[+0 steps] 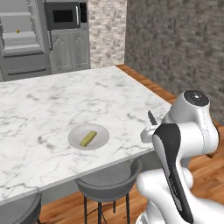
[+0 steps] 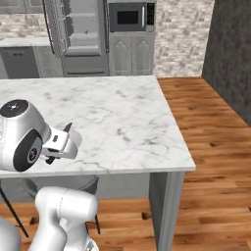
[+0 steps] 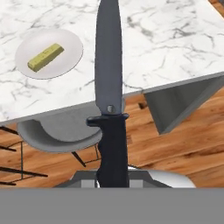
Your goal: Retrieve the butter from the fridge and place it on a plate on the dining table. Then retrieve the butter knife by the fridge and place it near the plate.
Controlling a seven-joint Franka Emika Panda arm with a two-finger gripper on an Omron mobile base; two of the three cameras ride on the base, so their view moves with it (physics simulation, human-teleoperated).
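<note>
On the white, grey-veined marble table (image 1: 52, 105), left of my hand, the round pale grey plate (image 1: 99, 133) carries the small yellow butter stick (image 1: 88, 138). My hand (image 1: 151, 131) hangs at the table's near edge, closed tight on the slim dark butter knife (image 3: 108, 83), blade pointing over the marble.

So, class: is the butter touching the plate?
Touching. In the hand view the butter lies flat on the plate; the left base view shows the same.
</note>
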